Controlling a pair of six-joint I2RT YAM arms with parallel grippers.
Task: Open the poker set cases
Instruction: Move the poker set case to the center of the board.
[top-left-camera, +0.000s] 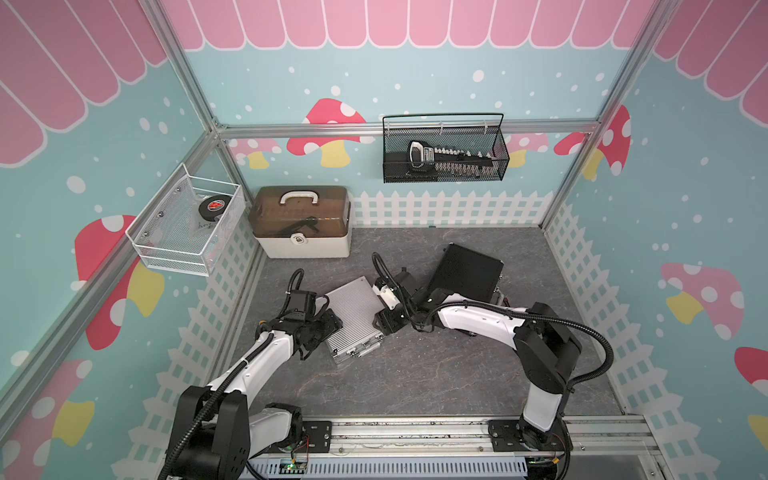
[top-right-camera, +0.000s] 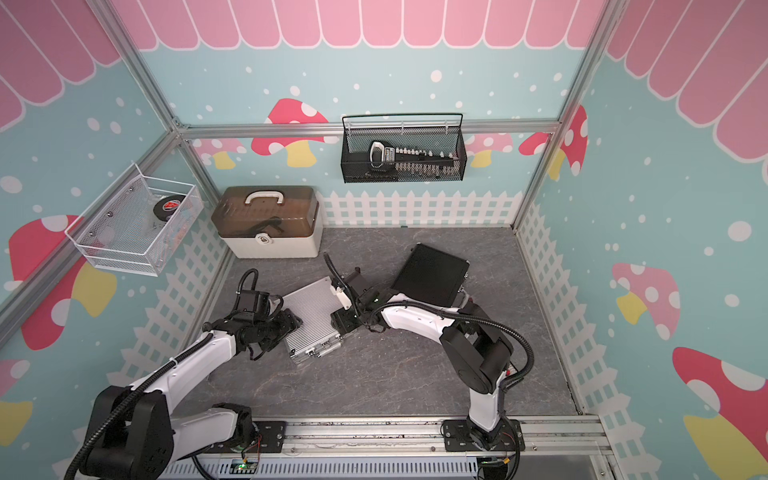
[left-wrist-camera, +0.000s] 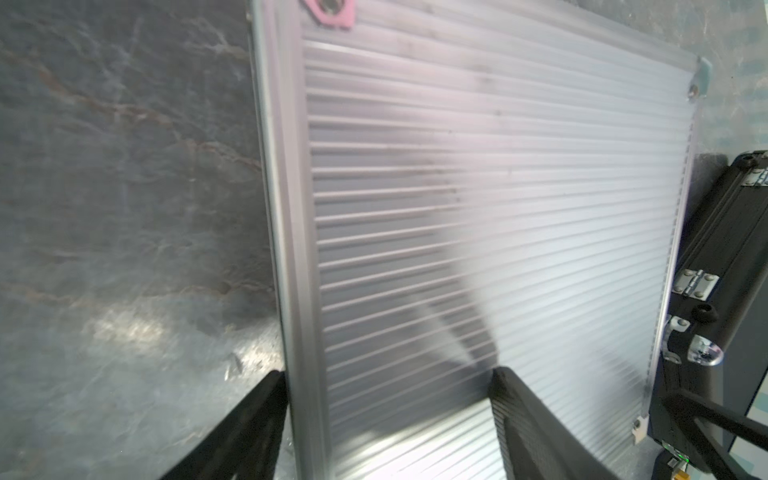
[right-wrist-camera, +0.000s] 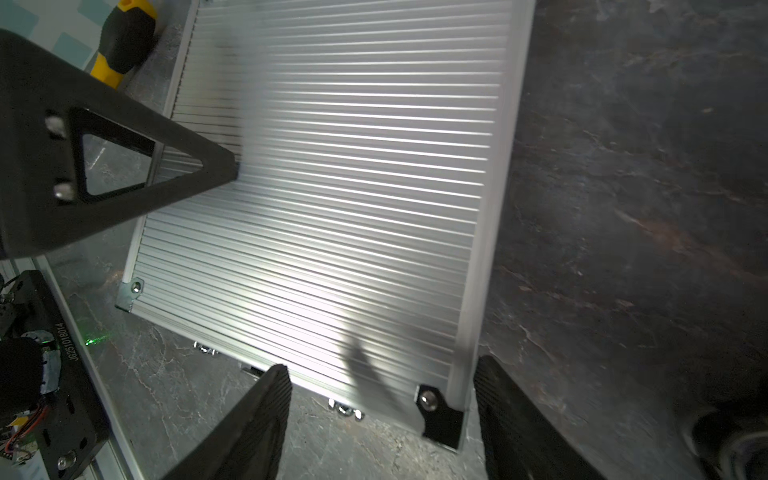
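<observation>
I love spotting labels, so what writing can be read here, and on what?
"JG251018014": printed on the black metal plate, right wrist view.
Red logo on the black round disc in the white wire basket: too small.
Label on the black tool in the black mesh basket: blurred.

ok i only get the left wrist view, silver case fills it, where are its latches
observer: on the silver case edge nearest the mounting rail; the latches show in a top view.
operator: and the other arm
observer: the right gripper sits at that edge's corner, jaws open astride it.
operator: other case open yet
observer: no, the black case lies flat, lid down, beyond the right arm.
</observation>
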